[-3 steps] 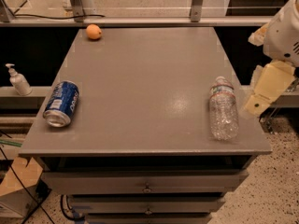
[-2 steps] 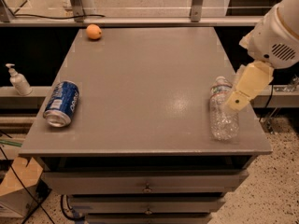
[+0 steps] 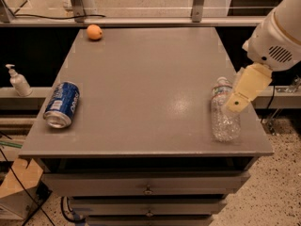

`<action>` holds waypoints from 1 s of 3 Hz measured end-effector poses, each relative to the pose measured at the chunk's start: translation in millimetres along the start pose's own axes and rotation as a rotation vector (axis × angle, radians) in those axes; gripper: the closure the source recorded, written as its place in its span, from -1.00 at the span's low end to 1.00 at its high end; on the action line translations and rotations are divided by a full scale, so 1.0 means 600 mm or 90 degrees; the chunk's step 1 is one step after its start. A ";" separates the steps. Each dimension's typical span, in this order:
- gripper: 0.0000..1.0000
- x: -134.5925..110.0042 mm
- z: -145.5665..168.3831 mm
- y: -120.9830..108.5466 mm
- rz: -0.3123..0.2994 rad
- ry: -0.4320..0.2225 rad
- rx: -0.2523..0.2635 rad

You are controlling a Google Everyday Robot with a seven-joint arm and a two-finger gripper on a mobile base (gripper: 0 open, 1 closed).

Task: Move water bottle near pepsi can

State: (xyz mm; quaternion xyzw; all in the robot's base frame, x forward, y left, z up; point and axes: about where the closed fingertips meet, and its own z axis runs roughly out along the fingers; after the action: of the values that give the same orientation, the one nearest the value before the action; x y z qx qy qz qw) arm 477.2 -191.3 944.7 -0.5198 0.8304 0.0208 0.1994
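Observation:
The water bottle point(image 3: 223, 119) is clear and ribbed with a white cap. It lies on its side near the right front corner of the grey table point(image 3: 146, 79), cap pointing away. The pepsi can point(image 3: 62, 104) is blue and lies on its side near the table's left edge, silver top toward the front. My gripper point(image 3: 235, 103) hangs from the white arm at the right. It is just above the bottle's right side, around its label band, and covers part of it. The bottle and the can are far apart, at opposite sides of the table.
An orange point(image 3: 94, 32) sits at the table's back left. A small white pump bottle point(image 3: 19, 81) stands on a ledge left of the table. Drawers point(image 3: 148, 185) are below the table front. A rail with posts point(image 3: 197, 4) runs behind the table.
My arm has swung in from the right, and the gripper now sits over the water bottle's right side. The bottle and the can have not moved.

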 end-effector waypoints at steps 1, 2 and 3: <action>-1.00 0.030 0.036 -0.007 0.043 0.033 -0.005; -1.00 0.062 0.073 -0.006 0.088 0.054 -0.022; -1.00 0.089 0.111 -0.001 0.131 0.065 -0.045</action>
State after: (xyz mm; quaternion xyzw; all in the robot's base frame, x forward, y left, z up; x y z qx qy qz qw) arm 478.3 -221.3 864.7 -0.4390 0.8872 0.0440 0.1348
